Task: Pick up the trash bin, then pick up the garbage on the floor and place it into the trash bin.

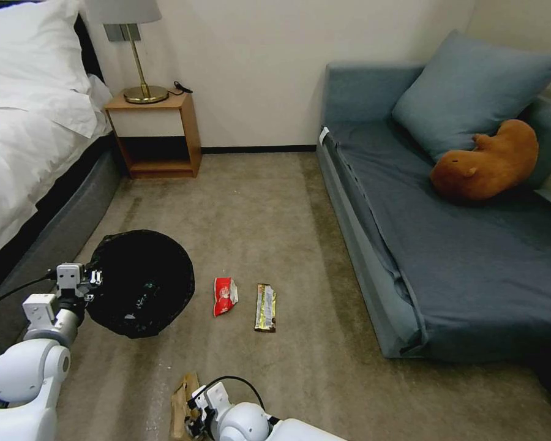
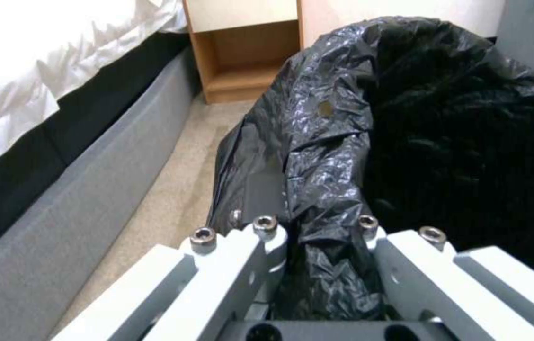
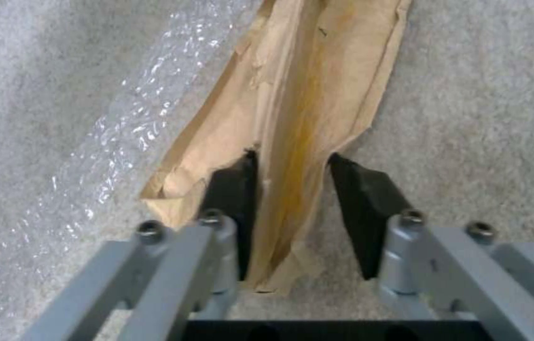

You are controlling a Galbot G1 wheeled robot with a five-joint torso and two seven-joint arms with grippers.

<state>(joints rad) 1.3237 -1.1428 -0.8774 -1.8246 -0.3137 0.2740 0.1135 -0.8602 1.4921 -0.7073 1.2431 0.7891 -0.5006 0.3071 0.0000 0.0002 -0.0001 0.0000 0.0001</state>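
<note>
Two wrappers, red (image 1: pixel 224 296) and gold (image 1: pixel 266 307), wait on the carpet. Left gripper (image 2: pixel 317 265) clamps the bin (image 1: pixel 142 283) rim, bin held beside the bed. Right gripper (image 3: pixel 292 213) straddles the brown paper (image 3: pixel 298 118), jaws apart (not yet pinched); closing comes next, I'd say.

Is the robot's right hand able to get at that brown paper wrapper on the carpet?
Probably yes: the right hand is already down at the brown paper wrapper, its open fingers straddling the wrapper's ridge, the paper between them.

no readable text anywhere, print on the red-and-white snack packet (image 1: pixel 224 296) and gold bar wrapper (image 1: pixel 265 307) too small to read
</note>
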